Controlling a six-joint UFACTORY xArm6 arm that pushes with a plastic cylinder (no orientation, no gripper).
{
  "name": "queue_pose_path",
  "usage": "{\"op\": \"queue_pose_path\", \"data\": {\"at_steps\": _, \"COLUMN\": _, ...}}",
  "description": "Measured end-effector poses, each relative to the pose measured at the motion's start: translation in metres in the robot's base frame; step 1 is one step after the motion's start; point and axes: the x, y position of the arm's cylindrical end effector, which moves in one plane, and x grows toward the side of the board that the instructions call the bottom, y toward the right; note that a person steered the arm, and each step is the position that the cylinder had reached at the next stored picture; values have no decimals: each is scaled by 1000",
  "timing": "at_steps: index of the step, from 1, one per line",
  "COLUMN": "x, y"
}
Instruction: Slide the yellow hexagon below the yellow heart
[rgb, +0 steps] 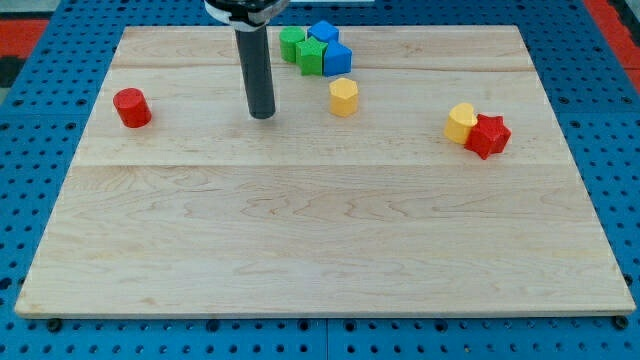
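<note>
The yellow hexagon (343, 96) stands near the view's top, just right of centre. The yellow heart (461, 122) lies to the view's right, touching a red star (488, 135) on its right side. My tip (262, 113) rests on the board to the left of the yellow hexagon, with a clear gap between them. The rod rises straight up to the view's top edge.
Two green blocks (303, 50) and two blue blocks (332, 48) cluster at the view's top, just above the yellow hexagon. A red cylinder (131, 107) stands at the view's left. The wooden board (320, 240) lies on a blue perforated surface.
</note>
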Motion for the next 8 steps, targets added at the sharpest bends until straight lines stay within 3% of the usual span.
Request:
{"op": "queue_pose_path", "data": {"at_steps": 1, "x": -40, "y": 41}}
{"op": "queue_pose_path", "data": {"at_steps": 2, "x": -36, "y": 102}}
{"op": "queue_pose_path", "data": {"at_steps": 3, "x": -4, "y": 120}}
{"op": "queue_pose_path", "data": {"at_steps": 4, "x": 3, "y": 85}}
{"op": "queue_pose_path", "data": {"at_steps": 5, "x": 15, "y": 93}}
{"op": "queue_pose_path", "data": {"at_steps": 7, "x": 64, "y": 190}}
{"op": "queue_pose_path", "data": {"at_steps": 8, "x": 76, "y": 172}}
